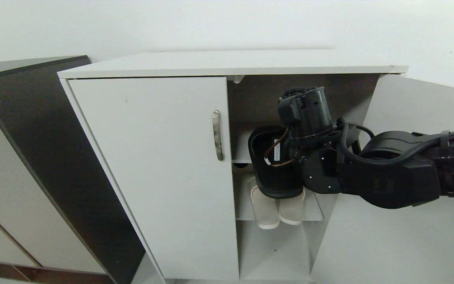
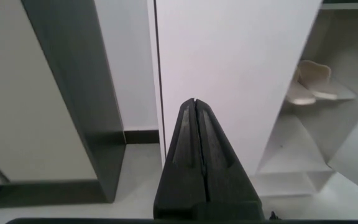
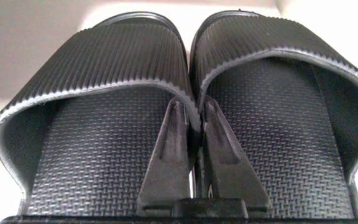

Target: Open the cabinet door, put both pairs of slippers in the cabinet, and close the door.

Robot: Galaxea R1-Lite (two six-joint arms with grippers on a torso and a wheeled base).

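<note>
Right cabinet door (image 1: 388, 236) open. White slippers (image 1: 276, 209) shelved; at their twelve o'clock, right gripper (image 3: 193, 109) pinches the black slippers (image 1: 270, 177), not yet released. Left gripper (image 2: 194, 106) closed, empty. Door closing remains.

The head camera looks forward and down at the cabinet (image 1: 231, 63) from near. The left wrist camera faces its closed door (image 2: 235, 74) from lower down, and both views share the white slippers (image 1: 264, 211) on the shelf. The right wrist camera is very close to the black slippers (image 3: 117, 137).
</note>
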